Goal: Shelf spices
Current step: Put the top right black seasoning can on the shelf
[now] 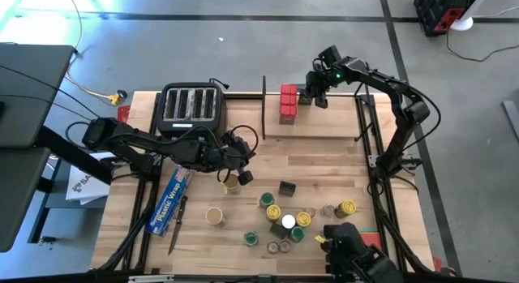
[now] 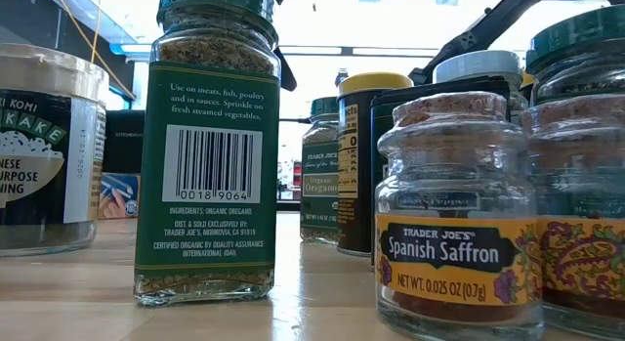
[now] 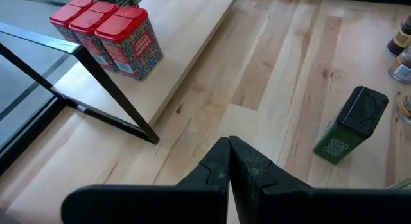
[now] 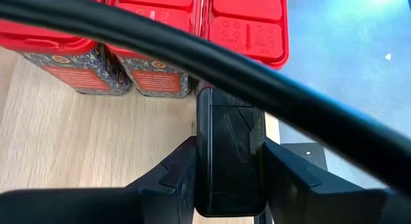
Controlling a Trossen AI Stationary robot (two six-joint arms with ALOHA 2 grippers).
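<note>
The wooden table (image 1: 324, 165) carries everything, with the black toaster (image 1: 190, 108) at its far left part and the blue plastic-wrap box (image 1: 169, 202) lying flat near the left front. The shelf (image 1: 320, 127), a light-wood board with black rod ends, stands along the far edge, right of the toaster. On its board 3 red tins (image 1: 288, 104) stand in a row, touching each other. The right gripper (image 1: 311, 97) is over the shelf just beside the tins, its fingers (image 4: 173, 176) on both sides of a black box (image 4: 230, 150) that stands on the board against the nearest tin. The left gripper (image 1: 240, 171) hangs over the table's middle, jaws clenched on nothing, near a tan-lidded jar (image 1: 231, 182). A green box with a black cap (image 3: 352, 124) stands upright on the table. A cluster of small jars (image 1: 292, 222) stands at the right front.
</note>
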